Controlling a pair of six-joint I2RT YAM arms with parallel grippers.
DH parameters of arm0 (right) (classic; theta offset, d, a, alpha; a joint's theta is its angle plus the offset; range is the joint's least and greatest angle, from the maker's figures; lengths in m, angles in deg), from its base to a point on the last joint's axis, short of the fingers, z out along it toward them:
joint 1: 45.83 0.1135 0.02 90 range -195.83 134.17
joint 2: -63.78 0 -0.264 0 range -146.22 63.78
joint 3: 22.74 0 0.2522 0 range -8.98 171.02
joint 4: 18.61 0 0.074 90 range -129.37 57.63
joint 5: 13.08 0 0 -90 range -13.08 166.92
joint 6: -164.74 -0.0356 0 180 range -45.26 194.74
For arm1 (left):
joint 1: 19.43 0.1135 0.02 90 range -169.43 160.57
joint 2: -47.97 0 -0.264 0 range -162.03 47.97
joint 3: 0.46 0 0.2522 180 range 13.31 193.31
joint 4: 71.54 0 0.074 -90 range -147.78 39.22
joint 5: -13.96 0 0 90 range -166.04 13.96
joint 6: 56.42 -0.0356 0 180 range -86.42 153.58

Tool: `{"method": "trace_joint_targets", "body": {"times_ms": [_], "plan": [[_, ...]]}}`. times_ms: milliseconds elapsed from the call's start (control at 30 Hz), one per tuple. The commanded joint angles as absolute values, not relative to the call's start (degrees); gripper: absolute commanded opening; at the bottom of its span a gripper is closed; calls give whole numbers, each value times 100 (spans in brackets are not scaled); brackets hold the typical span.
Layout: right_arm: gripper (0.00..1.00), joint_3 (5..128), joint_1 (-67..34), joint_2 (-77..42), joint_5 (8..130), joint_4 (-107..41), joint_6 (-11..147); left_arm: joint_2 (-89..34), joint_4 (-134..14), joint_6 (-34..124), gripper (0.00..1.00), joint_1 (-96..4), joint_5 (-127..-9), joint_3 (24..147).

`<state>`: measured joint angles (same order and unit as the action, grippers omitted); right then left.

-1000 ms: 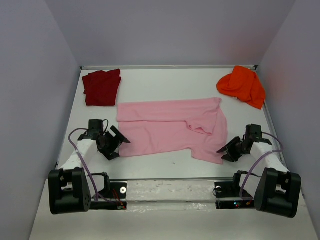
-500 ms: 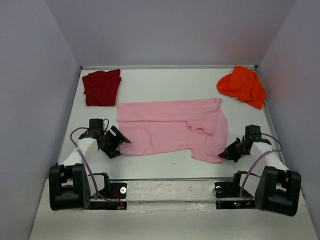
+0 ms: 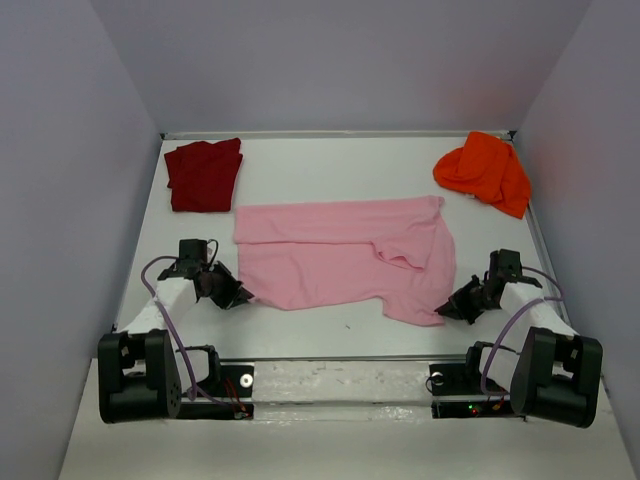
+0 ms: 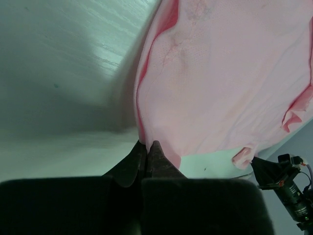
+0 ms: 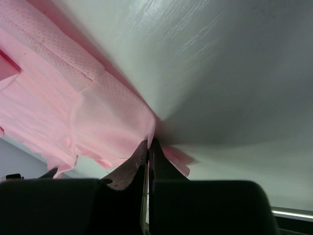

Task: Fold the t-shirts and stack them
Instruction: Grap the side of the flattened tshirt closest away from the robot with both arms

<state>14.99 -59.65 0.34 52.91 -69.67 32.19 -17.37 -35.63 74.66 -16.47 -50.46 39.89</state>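
2 grippers are working the pink shirt (image 3: 340, 255), which is lying spread mid-table. The left gripper (image 3: 243, 296) is clamping its near-left edge; the right gripper (image 3: 445, 308) is clamping its near-right corner. The red shirt (image 3: 204, 174) is sitting far left and the orange shirt (image 3: 484, 172) far right, both well apart. White table (image 3: 340, 170) is showing between them.

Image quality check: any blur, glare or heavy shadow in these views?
Top external: evenly lit, sharp, no glare. Left wrist: left gripper near-black and soft, broad shadow on the table beside the pink t-shirt. Right wrist: cloth weave crisp, dark shadow on the table at the pinch.
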Motion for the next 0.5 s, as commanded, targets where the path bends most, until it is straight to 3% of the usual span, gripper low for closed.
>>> {"method": "trace_joint_targets", "body": {"times_ms": [0,267,467], "plan": [[0,1633,-5989,-3,5275,-6771,3167,-1610,-3449,7462,0,-1679,-4871,3923],[0,1878,-5989,-82,5170,-6753,3228,-1513,-3220,7340,0,-1679,-4880,4143],[0,2748,-5989,-407,4950,-6999,3255,-1829,-3176,7172,0,-1679,-4845,4441]]}}
